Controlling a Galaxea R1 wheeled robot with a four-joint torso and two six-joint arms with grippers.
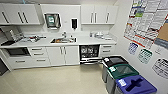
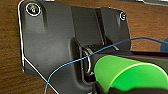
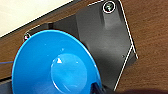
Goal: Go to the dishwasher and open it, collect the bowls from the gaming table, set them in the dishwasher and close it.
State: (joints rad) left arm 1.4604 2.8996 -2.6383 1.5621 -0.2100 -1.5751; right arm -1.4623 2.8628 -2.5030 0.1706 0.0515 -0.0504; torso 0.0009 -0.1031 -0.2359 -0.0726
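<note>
We face a kitchenette with the dishwasher under the counter, right of the sink; its door is down and the dark inside with racks shows. Three bins stand near it along the right wall. In the left wrist view a green bowl sits close against the camera, and we judge that our left hand holds it, though we cannot tell how the fingers lie. In the right wrist view a blue bowl sits just as close, hollow side towards the camera, and we judge that our right hand grips it at the rim. Both bowls look like thin, stiff, smooth plastic: light, unlikely to break, but apt to slip or tip if pinched loosely. We think the rim is the best place to hold, with firm pressure, and the bowls should go in tilted between the rack wires.
</note>
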